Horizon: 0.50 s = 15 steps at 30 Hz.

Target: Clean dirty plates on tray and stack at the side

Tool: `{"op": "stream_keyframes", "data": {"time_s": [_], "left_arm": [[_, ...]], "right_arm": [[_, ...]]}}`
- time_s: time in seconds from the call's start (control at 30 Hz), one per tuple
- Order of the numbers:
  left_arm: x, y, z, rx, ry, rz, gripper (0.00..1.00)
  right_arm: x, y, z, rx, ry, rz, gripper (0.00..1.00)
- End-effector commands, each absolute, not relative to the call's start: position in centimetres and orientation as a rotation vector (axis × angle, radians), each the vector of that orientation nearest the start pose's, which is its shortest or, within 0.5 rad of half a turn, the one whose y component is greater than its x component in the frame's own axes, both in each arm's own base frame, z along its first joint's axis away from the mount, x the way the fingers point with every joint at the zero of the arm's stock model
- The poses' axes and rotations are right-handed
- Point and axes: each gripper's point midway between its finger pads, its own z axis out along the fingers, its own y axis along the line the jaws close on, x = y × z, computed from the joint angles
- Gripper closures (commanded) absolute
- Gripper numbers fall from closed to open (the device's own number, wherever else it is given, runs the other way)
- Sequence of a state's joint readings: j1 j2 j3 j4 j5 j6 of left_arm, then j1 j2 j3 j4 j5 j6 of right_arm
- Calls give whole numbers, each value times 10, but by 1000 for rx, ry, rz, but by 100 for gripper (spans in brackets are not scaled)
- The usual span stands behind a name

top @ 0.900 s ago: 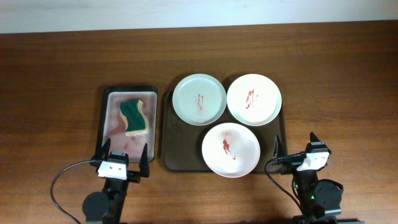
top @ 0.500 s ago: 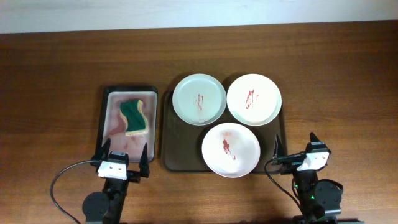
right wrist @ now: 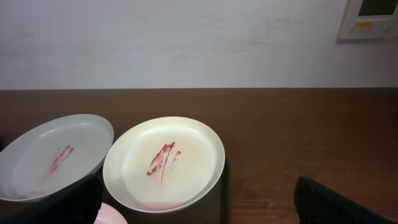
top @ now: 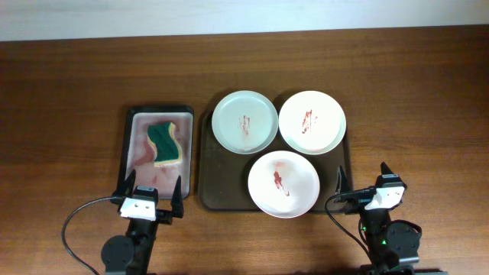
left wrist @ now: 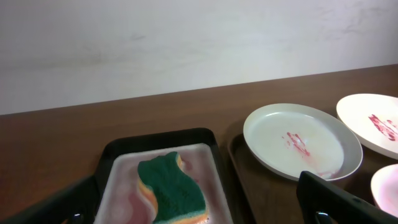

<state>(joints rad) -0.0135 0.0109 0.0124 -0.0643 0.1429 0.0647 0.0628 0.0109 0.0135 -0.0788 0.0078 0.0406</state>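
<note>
Three white plates with red smears lie on the dark brown tray (top: 208,191): a pale green one (top: 244,122) at back left, one (top: 312,122) at back right, one (top: 283,183) at front. My left gripper (top: 150,189) is open and empty at the near edge of the small black tray. My right gripper (top: 362,179) is open and empty, just right of the brown tray's front right corner. The left wrist view shows the pale green plate (left wrist: 301,140). The right wrist view shows the back right plate (right wrist: 163,163) and the pale green plate (right wrist: 53,158).
A small black-rimmed tray (top: 128,149) with pinkish inside lies left of the brown tray and holds a green and yellow sponge (top: 165,143), also in the left wrist view (left wrist: 172,190). Bare wood tabletop (top: 412,107) lies to the right and behind. A white wall stands beyond the table's far edge.
</note>
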Motion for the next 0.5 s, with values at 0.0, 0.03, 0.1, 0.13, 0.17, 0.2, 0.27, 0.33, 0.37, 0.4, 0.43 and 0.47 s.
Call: {"op": "stream_keyframes", "data": {"time_s": [0.0, 0.03, 0.1, 0.13, 0.17, 0.2, 0.27, 0.33, 0.37, 0.4, 0.43, 0.47], "left_arm": [[244, -31, 160, 203, 1622, -78, 1], [244, -31, 160, 203, 1621, -78, 1], [244, -31, 160, 203, 1621, -78, 1], [244, -31, 160, 203, 1621, -78, 1], [244, -31, 161, 203, 1621, -78, 1], [243, -32, 161, 206, 1619, -81, 1], [243, -32, 161, 206, 1620, -80, 1], [243, -32, 161, 206, 1620, -80, 1], [243, -32, 161, 206, 1620, -80, 0], [244, -32, 162, 206, 1614, -79, 1], [244, -32, 164, 207, 1608, -80, 0], [243, -33, 164, 212, 1607, -86, 1]], "right_arm": [[246, 15, 154, -19, 1656, 67, 1], [246, 15, 154, -19, 1656, 67, 1], [246, 15, 154, -19, 1656, 67, 1], [246, 15, 154, -20, 1655, 67, 1], [246, 15, 154, -20, 1655, 67, 1], [246, 15, 154, -20, 1656, 67, 1], [246, 15, 155, -19, 1655, 67, 1], [246, 15, 155, -19, 1654, 67, 1], [246, 15, 155, -19, 1654, 67, 1], [246, 15, 155, -19, 1655, 67, 1], [246, 15, 155, -19, 1654, 67, 1], [246, 15, 155, -19, 1654, 67, 1]]}}
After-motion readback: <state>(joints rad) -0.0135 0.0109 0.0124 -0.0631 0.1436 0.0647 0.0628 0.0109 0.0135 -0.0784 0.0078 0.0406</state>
